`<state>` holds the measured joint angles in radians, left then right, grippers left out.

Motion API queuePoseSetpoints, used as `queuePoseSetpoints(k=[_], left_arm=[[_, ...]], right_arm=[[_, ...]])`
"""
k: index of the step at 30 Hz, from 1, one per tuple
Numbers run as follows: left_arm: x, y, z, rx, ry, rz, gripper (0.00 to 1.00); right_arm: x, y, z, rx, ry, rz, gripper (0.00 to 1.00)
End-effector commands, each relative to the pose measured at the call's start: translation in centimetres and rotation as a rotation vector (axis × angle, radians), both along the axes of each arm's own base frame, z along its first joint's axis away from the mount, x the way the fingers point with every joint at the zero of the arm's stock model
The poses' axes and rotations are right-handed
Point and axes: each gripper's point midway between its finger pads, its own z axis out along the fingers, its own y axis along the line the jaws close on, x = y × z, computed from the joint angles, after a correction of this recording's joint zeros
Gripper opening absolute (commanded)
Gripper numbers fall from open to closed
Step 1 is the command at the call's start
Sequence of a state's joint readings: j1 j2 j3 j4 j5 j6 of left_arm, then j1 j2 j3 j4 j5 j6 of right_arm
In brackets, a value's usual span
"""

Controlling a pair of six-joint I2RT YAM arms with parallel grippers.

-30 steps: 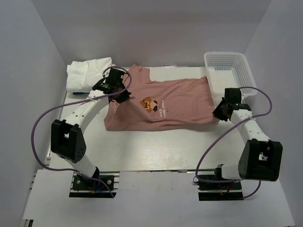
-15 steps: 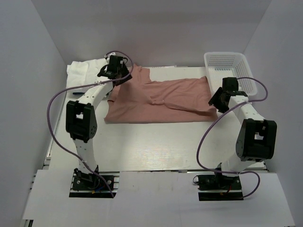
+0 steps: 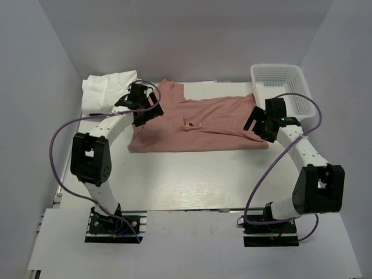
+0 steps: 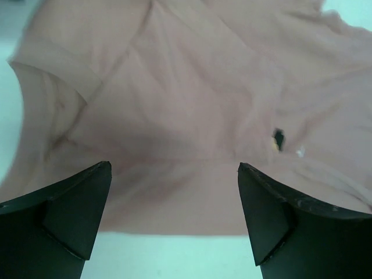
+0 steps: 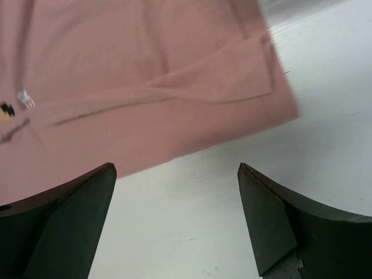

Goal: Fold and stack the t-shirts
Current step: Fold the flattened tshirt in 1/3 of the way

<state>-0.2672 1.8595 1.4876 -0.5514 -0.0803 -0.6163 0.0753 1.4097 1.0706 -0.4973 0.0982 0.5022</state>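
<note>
The flat white worktop (image 3: pixel 192 180) carries a dusty pink cotton t-shirt (image 3: pixel 215 125), folded lengthwise, its print almost all hidden in the crease. Crumpled white cotton t-shirts (image 3: pixel 104 90), perhaps several, lie at the far left. The left claw (image 4: pixel 174 167) and right claw (image 5: pixel 177 167) hover spread and empty over the pink shirt's ends.

The top external camera sits high above and behind the arm bases (image 3: pixel 113 224), looking down and forward over the whole worktop (image 3: pixel 192 180), where the pink t-shirt (image 3: pixel 203 125) lies across the far half. The left wrist camera looks from close above, past its own dark jaws at the bottom corners, onto the shirt's left end; the right wrist camera, equally near, faces the shirt's right edge and bare worktop. All three views share the shirt and a scrap of its print (image 3: pixel 187 123).
</note>
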Motion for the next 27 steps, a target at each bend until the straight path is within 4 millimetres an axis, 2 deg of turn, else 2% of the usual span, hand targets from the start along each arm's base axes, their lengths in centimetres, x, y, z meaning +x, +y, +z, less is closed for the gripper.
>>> queuePoseSetpoints(k=[1, 3, 4, 6, 7, 8, 9, 12, 13, 15, 16, 20, 21, 24, 27], left_arm=[[-2.2, -1.2, 3.3, -0.145, -0.096, 0.001, 1.00], [-3.0, -0.9, 2.2, -0.145, -0.087, 0.018, 1.00], [-3.8, -0.7, 0.9, -0.135, -0.050, 0.020, 1.00], [-4.3, -0.5, 0.3, -0.129, -0.029, 0.021, 1.00], [-5.0, -0.1, -0.8, -0.112, -0.005, 0.031, 1.00], [-5.1, -0.1, -1.2, -0.111, -0.001, 0.031, 1.00], [-5.5, 0.0, -2.7, -0.108, 0.032, 0.041, 1.00], [-5.7, 0.0, -4.4, -0.120, 0.073, 0.036, 1.00], [-5.7, 0.2, -5.3, -0.108, 0.091, 0.043, 1.00], [-5.8, 0.2, -5.7, -0.100, 0.099, 0.036, 1.00], [-6.2, 0.3, -6.6, -0.093, 0.122, 0.038, 1.00], [-6.5, 0.9, -7.8, -0.055, 0.143, 0.039, 1.00], [-7.1, 1.3, -8.8, -0.037, 0.173, 0.047, 1.00], [-8.1, 1.5, -10.0, -0.028, 0.208, 0.048, 1.00], [-8.0, 1.7, -10.8, -0.014, 0.218, 0.056, 1.00]], right_arm=[[-0.2, 2.3, -2.1, 0.003, 0.048, 0.122, 0.91], [0.6, 3.7, -2.7, 0.004, 0.037, 0.178, 0.91], [1.0, 3.7, -3.4, -0.012, 0.043, 0.179, 0.91], [1.5, 4.6, -4.8, -0.012, 0.080, 0.200, 0.91], [1.6, 4.9, -5.0, -0.010, 0.084, 0.205, 0.91], [1.9, 5.0, -5.8, -0.019, 0.091, 0.202, 0.91], [2.3, 5.5, -6.5, -0.019, 0.082, 0.206, 0.91], [3.9, 5.6, -7.9, -0.026, 0.062, 0.173, 0.91], [4.3, 5.7, -8.0, -0.024, 0.055, 0.169, 0.91], [6.0, 5.5, -7.9, -0.058, 0.017, 0.146, 0.91], [6.4, 5.5, -8.0, -0.063, 0.013, 0.142, 0.91], [8.0, 5.1, -8.1, -0.103, 0.010, 0.127, 0.91], [8.1, 5.1, -8.3, -0.104, 0.021, 0.125, 0.91], [8.2, 5.3, -8.9, -0.104, 0.062, 0.137, 0.91], [7.9, 6.1, -8.1, -0.077, 0.072, 0.169, 0.91]])
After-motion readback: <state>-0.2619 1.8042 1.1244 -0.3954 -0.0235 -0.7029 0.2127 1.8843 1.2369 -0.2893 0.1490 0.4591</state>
